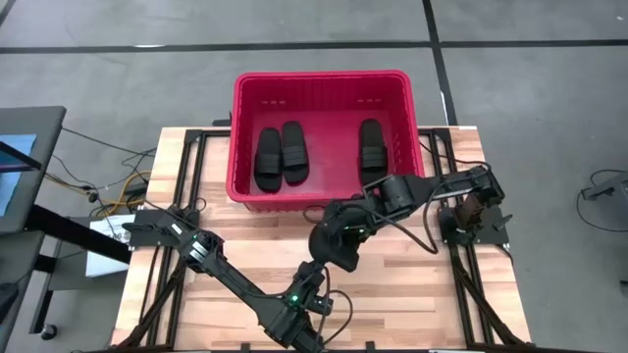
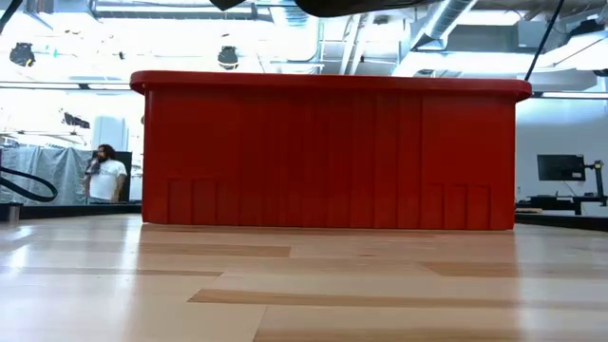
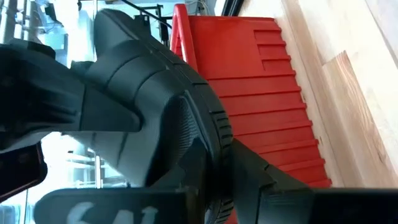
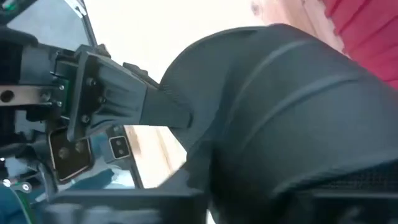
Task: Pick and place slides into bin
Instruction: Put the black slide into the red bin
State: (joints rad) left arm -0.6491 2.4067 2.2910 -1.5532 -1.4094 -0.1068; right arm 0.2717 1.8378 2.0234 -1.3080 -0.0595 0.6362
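Three black slides (image 1: 283, 154) lie inside the red bin (image 1: 319, 82) at the table's far side: two side by side on the left and one (image 1: 371, 147) on the right. A fourth black slide (image 1: 334, 240) is held in the air just in front of the bin's near wall. It also shows as a dark shape (image 2: 332, 5) at the top of the low view. My left gripper (image 1: 319, 263) meets it from the near side. My right gripper (image 1: 355, 224) meets it from the right and far side. The slide fills both wrist views (image 3: 155, 118) (image 4: 292, 118). My left gripper is shut on the fourth slide at its near end (image 4: 180, 115), its fingers (image 4: 158, 102) coming from the table's near side and slanting upward. The slide is lifted clear of the table. My right gripper is closing on the same slide at its far right part (image 1: 348, 227), coming from the table's right side. The slide hides the place of contact in the right wrist view, so the kind of hold cannot be told.
The bin's near wall (image 2: 328, 157) stands close behind the held slide. Bare wooden tabletop (image 1: 412, 294) lies in front of the bin. Dark frame rails run along both table sides (image 1: 186, 176). A person (image 2: 103, 174) stands in the room beyond the table.
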